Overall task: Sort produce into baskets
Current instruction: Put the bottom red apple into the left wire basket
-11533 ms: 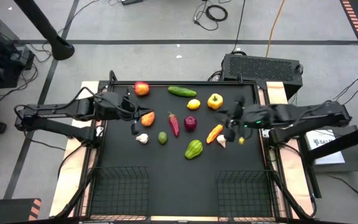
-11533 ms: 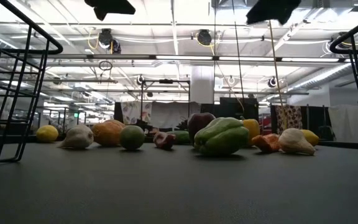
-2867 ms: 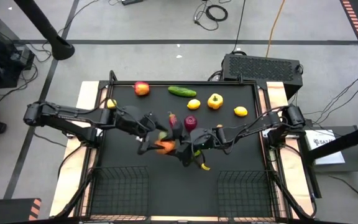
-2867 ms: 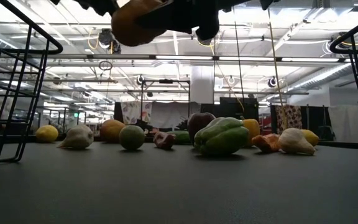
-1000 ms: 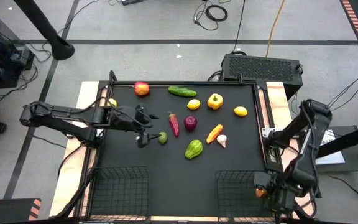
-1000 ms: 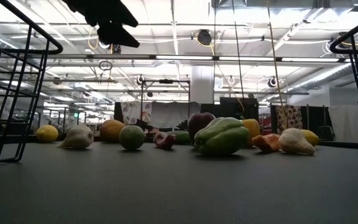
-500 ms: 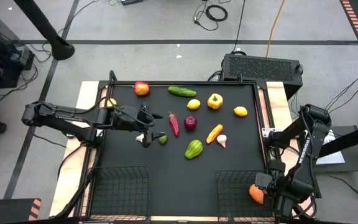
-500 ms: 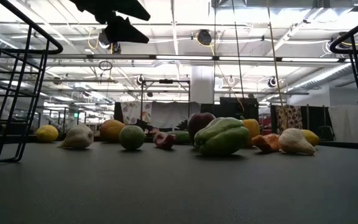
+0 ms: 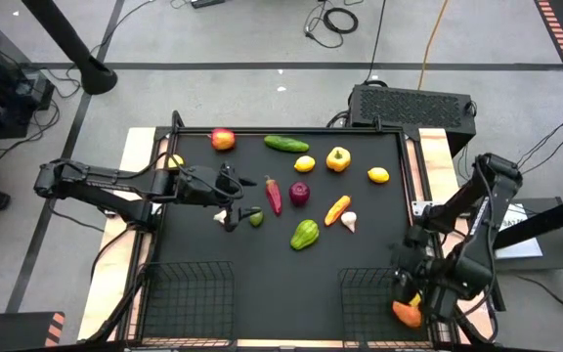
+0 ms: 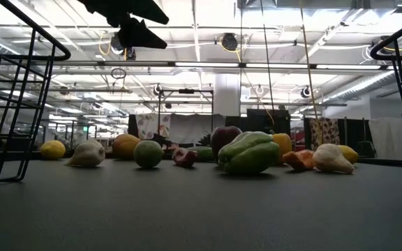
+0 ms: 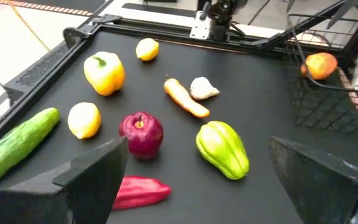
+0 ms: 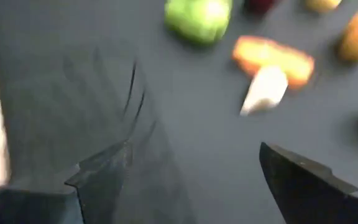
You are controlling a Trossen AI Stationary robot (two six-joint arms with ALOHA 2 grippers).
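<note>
My left gripper (image 9: 235,207) (image 11: 197,180) hangs open above the table beside a green lime (image 9: 255,217) and a white garlic (image 9: 221,217). My right gripper (image 9: 403,257) (image 12: 191,174) hangs open over the right basket (image 9: 360,293), with nothing between its fingers. An orange fruit (image 9: 408,313) (image 11: 319,65) lies in that basket's near right corner. The left basket (image 9: 189,298) stands at the near left. On the table lie a red chili (image 9: 273,194), a dark red apple, an orange chili, a second garlic (image 9: 349,223) and a green pepper (image 9: 304,235).
Along the far edge lie a red apple (image 9: 223,139), a cucumber (image 9: 286,144), a lemon (image 9: 304,163), a yellow pepper (image 9: 337,158) and another lemon (image 9: 378,175). A third lemon (image 9: 175,162) sits by the left arm. A black grilled box (image 9: 413,103) stands behind the table.
My right gripper has risen and drawn back from the right basket's near right corner toward the table's far edge. The orange fruit that was beneath it now lies apart from it in the basket. My left gripper has shifted slightly toward the lime.
</note>
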